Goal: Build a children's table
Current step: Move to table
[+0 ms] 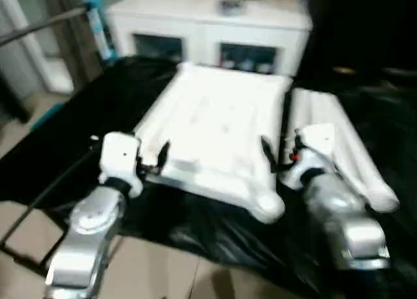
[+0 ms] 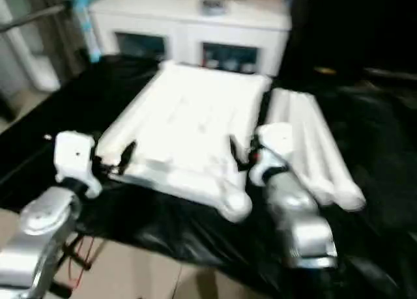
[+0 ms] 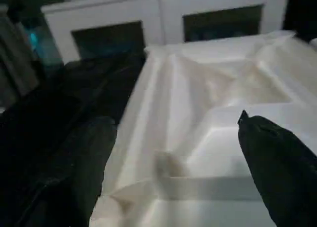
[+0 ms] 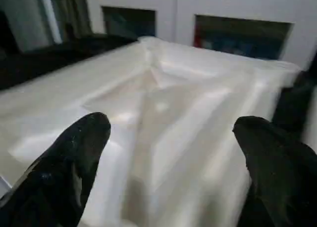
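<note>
The children's table top (image 1: pixel 215 126) lies with its ribbed underside up on the black-draped work table (image 1: pixel 78 136). Its white legs (image 1: pixel 345 149) lie side by side just right of it. My left gripper (image 1: pixel 156 161) is open at the top's near left corner, with one black finger (image 3: pixel 277 162) over the rim. My right gripper (image 1: pixel 277 154) is open at the top's right edge, close to the near right corner socket (image 1: pixel 267 208). Its fingers (image 4: pixel 74 162) straddle the ribbed surface (image 4: pixel 168 103) and hold nothing.
A white cabinet with glass doors (image 1: pixel 208 25) stands behind the work table. A blue object (image 1: pixel 98 19) leans at the back left. The work table's near edge (image 1: pixel 195 240) drops to a tan floor (image 1: pixel 156 273). Black cloth spreads to the right (image 1: pixel 391 116).
</note>
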{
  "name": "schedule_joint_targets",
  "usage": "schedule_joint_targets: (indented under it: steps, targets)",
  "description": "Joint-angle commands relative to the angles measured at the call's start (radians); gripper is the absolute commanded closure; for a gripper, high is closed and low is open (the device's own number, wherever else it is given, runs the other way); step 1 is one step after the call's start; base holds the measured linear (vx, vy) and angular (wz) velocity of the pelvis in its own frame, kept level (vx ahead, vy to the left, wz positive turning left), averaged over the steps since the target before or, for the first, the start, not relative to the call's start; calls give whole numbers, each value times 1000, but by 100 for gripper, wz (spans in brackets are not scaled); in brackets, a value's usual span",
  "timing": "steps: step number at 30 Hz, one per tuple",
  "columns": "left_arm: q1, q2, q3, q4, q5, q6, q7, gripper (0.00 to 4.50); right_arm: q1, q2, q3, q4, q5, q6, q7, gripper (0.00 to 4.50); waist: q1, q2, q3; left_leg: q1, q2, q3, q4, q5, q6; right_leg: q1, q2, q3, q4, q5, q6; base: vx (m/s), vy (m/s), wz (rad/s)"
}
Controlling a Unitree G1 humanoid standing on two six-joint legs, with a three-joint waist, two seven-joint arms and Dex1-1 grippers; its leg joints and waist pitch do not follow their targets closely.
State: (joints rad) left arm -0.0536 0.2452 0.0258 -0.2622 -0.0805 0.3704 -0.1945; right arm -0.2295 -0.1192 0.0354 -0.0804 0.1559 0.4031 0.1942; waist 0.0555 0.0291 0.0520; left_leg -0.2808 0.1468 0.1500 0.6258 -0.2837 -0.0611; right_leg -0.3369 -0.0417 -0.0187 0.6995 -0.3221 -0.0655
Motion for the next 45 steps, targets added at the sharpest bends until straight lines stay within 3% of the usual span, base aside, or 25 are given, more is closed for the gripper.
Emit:
schedule_joint_targets:
  steps: [1, 2, 3, 4, 5, 7, 9, 10, 12, 14, 15, 17, 22, 28, 30, 33, 34, 35, 36, 37, 39, 40, 41, 43, 45]
  targets:
    - [-18, -7, -26, 1, -7, -2, -22, 6, 15, -29, -45, -16, 0, 10, -11, 0, -34, 17, -49, 120, 199, -31, -161, -247, 9, -107, -62, -42, 6, 84, 9, 141, 50, -46]
    - [-21, -6, -29, 6, -11, -2, -27, 6, 20, -32, -49, -25, 4, 8, -8, 0, -37, -5, -48, 72, 149, -69, -153, -209, 115, -76, -71, -40, -13, 153, 24, 141, 50, -46]
    - [-21, -6, -29, 6, -11, -2, -27, 6, 20, -32, -49, -25, 4, 8, -8, 0, -33, -36, -61, 25, 16, 17, -89, -250, 181, 1, -86, 12, -116, 172, -8, 152, 4, -23]
    - [-22, -5, -32, 9, -13, -3, -32, 6, 24, -34, -50, -31, 4, 7, -4, 0, -18, -48, -60, -6, -32, 35, -37, -240, 187, 44, -109, 66, -154, 77, -86, 168, 13, 7]
    - [-24, -4, -35, 13, -16, -5, -39, 6, 29, -36, -51, -41, 7, 7, 0, 0, 9, -58, -81, -103, -27, -14, 77, -115, 185, 156, -219, 167, -191, -2, -256, 168, 13, 7]
    - [-26, -2, -40, 16, -20, -9, -49, 6, 41, -35, -56, -59, 16, 12, 7, 0, 11, -41, -85, -175, -1, -58, 115, 51, 122, 173, -202, 154, -161, 220, -365, 176, 32, 5]
    - [-27, -2, -43, 21, -25, -14, -61, 6, 49, -34, -59, -70, 26, 11, 15, 0, -7, 24, -80, -135, 37, -63, -34, 246, 111, 114, -67, 11, -132, 288, -273, 120, 22, 6]
    - [-28, -5, -45, 26, -38, -34, -79, 6, 54, -37, -61, -86, 37, 17, 29, 0, -51, 70, -62, -52, 81, -116, -85, 155, 201, 29, 25, -62, -64, 42, -119, 0, 0, 0]
    - [-26, -11, -41, 25, -56, -46, -95, 6, 55, -44, -59, -93, 45, 21, 41, 0, -68, 60, -85, 32, 174, -196, -58, 298, 410, -79, -26, -35, 35, -22, 7, 63, 25, 0]
    - [-32, 13, -65, 40, -92, -66, -192, 6, 49, -86, -49, -117, 86, 41, 119, 0, -52, 46, -92, 14, 156, -175, -14, 858, 474, -104, -62, 3, 8, 179, 113, 128, 34, 9]
    - [-36, 23, -72, 48, -104, -69, -228, 6, 46, -108, -40, -126, 94, 48, 152, 0, -43, 9, -99, -18, 98, -136, 23, 993, 403, -90, -97, 49, -70, 382, 122, 0, 0, 0]
    - [-45, 45, -88, 64, -121, -65, -284, 6, 39, -146, -24, -138, 78, 44, 188, 0, -20, -24, -92, -111, -19, -60, 22, 597, 250, -22, -108, 68, -85, 708, 36, 0, 0, 0]
    - [-63, 39, -73, 109, -101, -59, -239, 6, 26, -190, -17, -132, 22, 55, 178, 0, -42, 16, -63, -92, 44, -54, -65, -47, 69, 2, -80, 34, -122, 194, -152, -22, -31, 0]
    - [-58, -17, -33, 120, -61, -68, -116, 6, 70, -93, -56, -142, 33, 95, 33, 0, -60, 4, -44, -74, 54, -34, -88, -286, -16, -13, -85, 45, -167, -289, -89, -51, -12, 4]
    - [-50, -32, -34, 110, -63, -62, -99, 6, 97, -38, -77, -156, 63, 117, -13, 0, -48, 0, -55, -3, 45, 28, -23, -292, -64, -86, -60, 100, -204, -368, -48, -37, 7, -12]
    - [-45, -31, -42, 102, -45, -72, -86, 6, 120, -29, -64, -169, 52, 121, -22, 0, -6, -29, -60, -75, 15, 18, 25, -185, 29, -9, -103, 248, -229, -444, -11, 10, 65, -51]
    - [-41, -29, -47, 90, -25, -79, -71, 6, 130, -27, -57, -178, 45, 123, -19, 0, 17, -38, -57, -113, 7, -25, 84, -136, 69, 21, -153, 337, -250, -475, -3, 11, 174, -57]
    - [-31, -35, -51, 64, -3, -94, -46, 6, 142, -24, -54, -194, 43, 130, -19, 0, 18, -28, -57, -130, 10, -68, 85, -96, 60, 25, -127, 361, -243, -396, -22, 11, 174, -57]
    - [-25, -33, -58, 52, 9, -97, -42, 6, 143, -24, -56, -198, 44, 135, -23, 0, 1, 7, -64, -79, 17, -70, -34, -11, -7, -23, 23, 268, -198, -196, 11, 16, 237, -61]
    - [-25, -33, -59, 51, 10, -97, -42, 6, 143, -24, -57, -199, 44, 136, -23, 0, -26, 11, -54, -36, 50, -78, -87, -5, -21, -86, 89, 185, -139, -110, 56, 24, 237, -49]
    - [-20, -46, -54, 40, 7, -85, -29, 6, 136, -18, -75, -198, 47, 138, -42, 0, -49, 62, -75, -34, 198, -82, -140, 198, -222, -111, 18, 29, -17, 47, 78, 12, 216, -45]
    - [-20, -49, -52, 40, 5, -83, -27, 6, 135, -17, -77, -197, 48, 138, -43, 0, -42, 64, -76, -36, 240, -75, -151, 286, -227, -122, 4, 7, -10, 69, 78, -30, 129, -41]
    - [-21, -53, -49, 41, 4, -79, -21, 6, 130, -18, -79, -198, 48, 133, -41, 0, -29, 71, -91, -24, 275, -55, -138, 487, -204, -138, -12, -31, 17, 96, 64, -30, 129, -41]
    - [-24, -59, -47, 43, 2, -75, -14, 6, 120, -36, -65, -202, 35, 121, -25, 0, -32, 70, -98, -15, 219, -102, -120, 592, -59, -117, -29, -48, 23, 36, 67, -36, 23, -37]
    - [-24, -60, -51, 43, 6, -74, -11, 6, 110, -50, -56, -204, 42, 123, -5, 0, -49, 41, -105, -3, 200, -136, -101, 528, 286, -107, -60, -15, -20, 16, -19, -46, -63, -29]
